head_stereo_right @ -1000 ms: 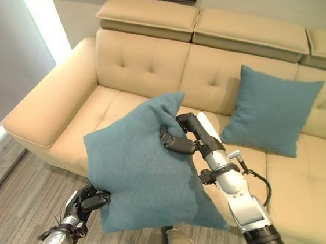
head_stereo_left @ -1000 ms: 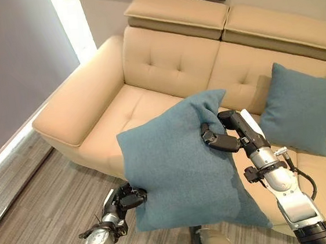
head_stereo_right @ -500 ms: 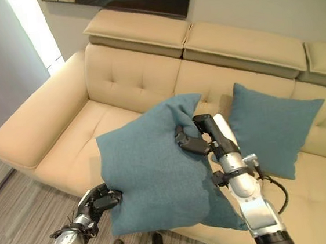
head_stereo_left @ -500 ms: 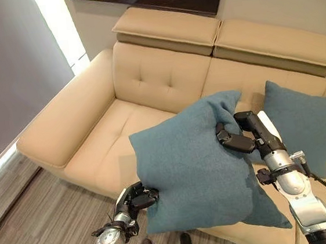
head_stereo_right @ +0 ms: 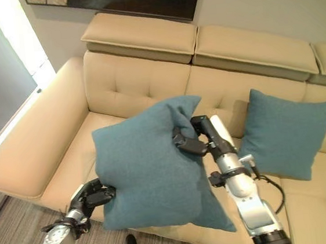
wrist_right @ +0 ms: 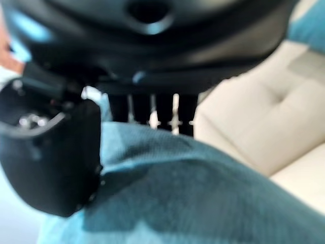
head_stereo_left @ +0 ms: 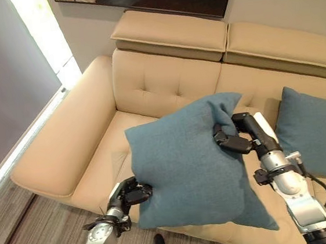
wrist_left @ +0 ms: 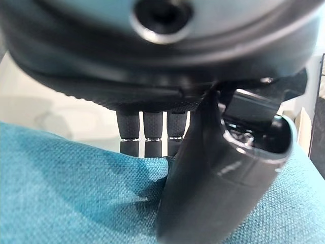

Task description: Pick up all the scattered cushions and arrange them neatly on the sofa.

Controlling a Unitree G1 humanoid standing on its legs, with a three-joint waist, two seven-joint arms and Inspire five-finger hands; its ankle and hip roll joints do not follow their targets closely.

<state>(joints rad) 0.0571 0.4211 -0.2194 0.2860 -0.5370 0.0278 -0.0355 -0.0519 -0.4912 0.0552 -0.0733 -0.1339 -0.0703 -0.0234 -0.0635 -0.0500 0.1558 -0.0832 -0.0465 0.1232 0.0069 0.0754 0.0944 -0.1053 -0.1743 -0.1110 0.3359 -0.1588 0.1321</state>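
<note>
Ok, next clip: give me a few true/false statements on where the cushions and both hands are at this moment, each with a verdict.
1. Both hands grip the same square teal fabric cushion. True: the left hand pinches its lower left corner, the right hand its upper right edge.
2. That cushion lies flat on the seat. False: it is held up in front of the beige leather sofa.
3. A second teal cushion leans against the sofa's backrest. True.
4. The second cushion is on the floor. False: it stands on the sofa seat, to the right.
5. The right hand is open and empty. False: its fingers are curled round the held cushion.
</note>
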